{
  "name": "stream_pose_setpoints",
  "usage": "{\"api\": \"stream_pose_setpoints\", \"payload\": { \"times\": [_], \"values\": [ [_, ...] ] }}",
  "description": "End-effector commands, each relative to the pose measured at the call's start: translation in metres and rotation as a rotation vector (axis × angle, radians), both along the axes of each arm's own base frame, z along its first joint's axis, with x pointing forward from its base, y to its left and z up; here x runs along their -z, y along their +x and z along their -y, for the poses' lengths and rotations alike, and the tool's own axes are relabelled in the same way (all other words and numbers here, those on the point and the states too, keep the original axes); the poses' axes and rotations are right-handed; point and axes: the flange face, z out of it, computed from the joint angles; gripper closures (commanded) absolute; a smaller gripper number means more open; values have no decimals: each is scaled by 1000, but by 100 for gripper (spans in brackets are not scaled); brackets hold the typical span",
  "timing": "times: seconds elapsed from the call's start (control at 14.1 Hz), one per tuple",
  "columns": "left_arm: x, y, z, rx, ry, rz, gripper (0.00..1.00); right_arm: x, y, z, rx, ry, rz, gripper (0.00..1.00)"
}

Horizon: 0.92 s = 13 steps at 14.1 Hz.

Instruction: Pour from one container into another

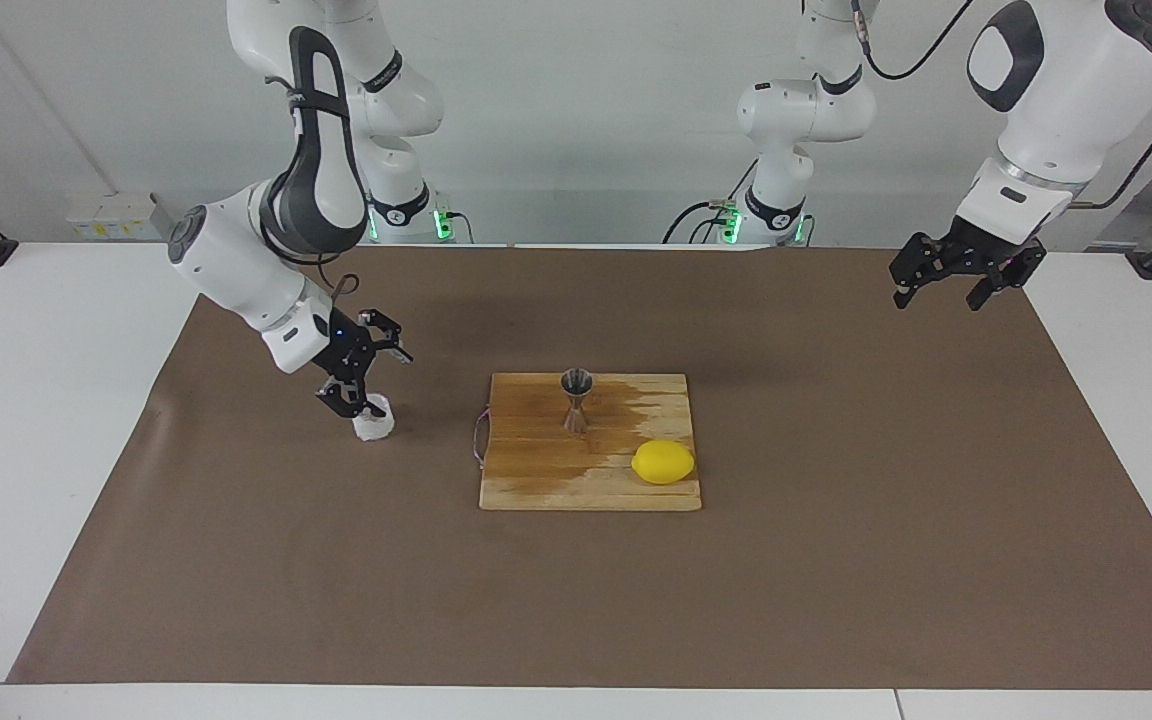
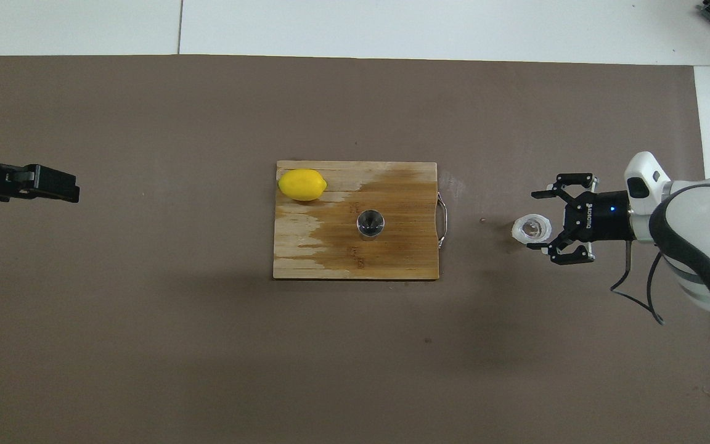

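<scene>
The translucent whitish cup [image 1: 373, 420] [image 2: 532, 229] stands upright on the brown mat, toward the right arm's end of the table and apart from the board. My right gripper [image 1: 366, 380] [image 2: 534, 221] hangs open just above the cup and holds nothing. The steel jigger [image 1: 576, 398] [image 2: 370, 222] stands upright on the wooden cutting board [image 1: 536, 480] [image 2: 330, 259]. My left gripper [image 1: 941, 288] [image 2: 53, 184] waits open and empty in the air over the mat at the left arm's end.
A yellow lemon [image 1: 663, 462] [image 2: 302, 184] lies on the board's corner farther from the robots, toward the left arm's end. The board has a wire handle [image 2: 444, 220] on the side facing the cup. The brown mat [image 1: 836, 560] covers most of the table.
</scene>
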Motion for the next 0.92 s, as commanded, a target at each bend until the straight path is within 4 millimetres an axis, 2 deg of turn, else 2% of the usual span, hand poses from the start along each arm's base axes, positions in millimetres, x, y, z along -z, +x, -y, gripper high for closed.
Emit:
{"api": "stream_pose_setpoints", "payload": {
  "times": [0.0,0.21,0.35,0.64,0.78,0.85],
  "values": [
    [-1,-9,-3,-6,-7,-5,0,-1,-1,-19,159,-149,-81,0],
    [-1,-9,-3,-4,-7,-5,0,-13,-7,-32,347,-289,-137,0],
    [-1,-9,-3,-4,-7,-5,0,-20,-5,-27,479,-376,-176,0],
    [-1,-9,-3,-4,-7,-5,0,-47,-9,-25,901,-448,-300,0],
    [-1,-9,-3,-4,-7,-5,0,-79,-6,-26,1032,-442,-341,0],
    [-1,-9,-3,-6,-7,-5,0,-101,-3,-26,1054,-441,-350,0]
  ]
}}
